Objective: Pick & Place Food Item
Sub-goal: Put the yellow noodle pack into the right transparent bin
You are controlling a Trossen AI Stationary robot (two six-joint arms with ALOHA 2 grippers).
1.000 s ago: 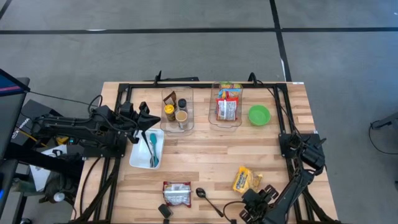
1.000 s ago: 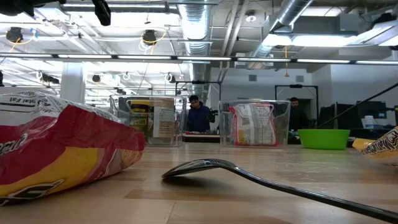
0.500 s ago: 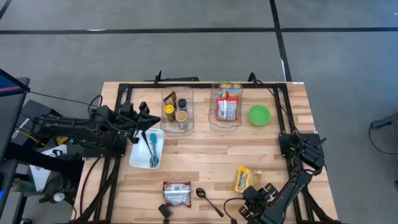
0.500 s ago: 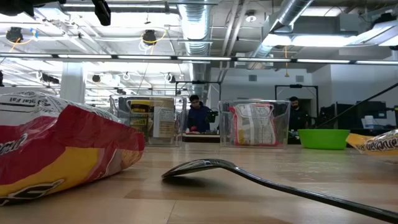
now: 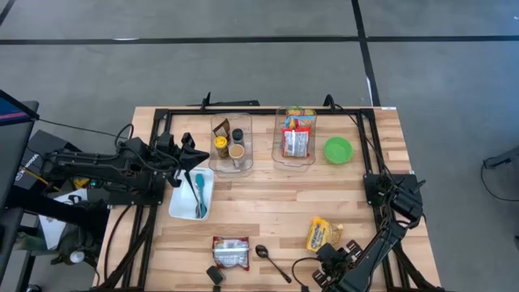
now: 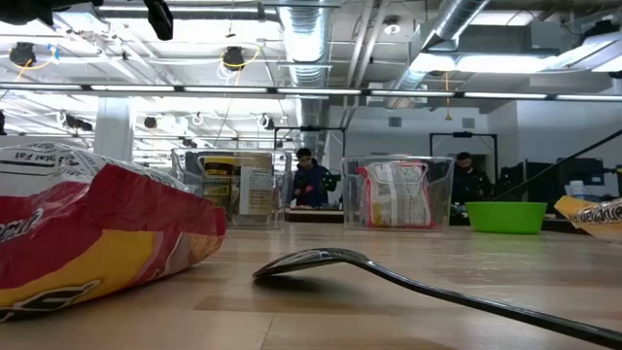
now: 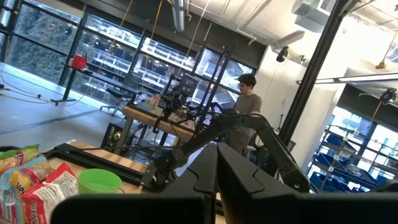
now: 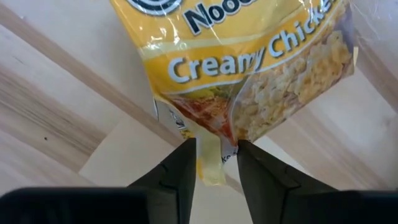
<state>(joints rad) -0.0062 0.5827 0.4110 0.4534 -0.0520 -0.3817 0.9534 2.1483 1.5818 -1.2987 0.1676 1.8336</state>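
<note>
Near the table's (image 5: 268,207) front right, noodle packet's edge between right gripper's still-open fingers, left gripper (image 5: 193,154) closed, parked far left.

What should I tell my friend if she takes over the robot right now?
Right end effector: at the table's near right corner, fingers on either side of the bottom edge of the yellow noodle packet, not yet closed on it. The low view shows the packet still on the table.
Left end effector: shut, holding nothing, parked at the table's left side beside the white tray.
Done: fingers placed around the packet's edge.
Left: grip the packet, lift it, carry it and set it down, likely in the clear bin that holds other snack packets. The red packet and black spoon lie untouched at the near edge.
</note>
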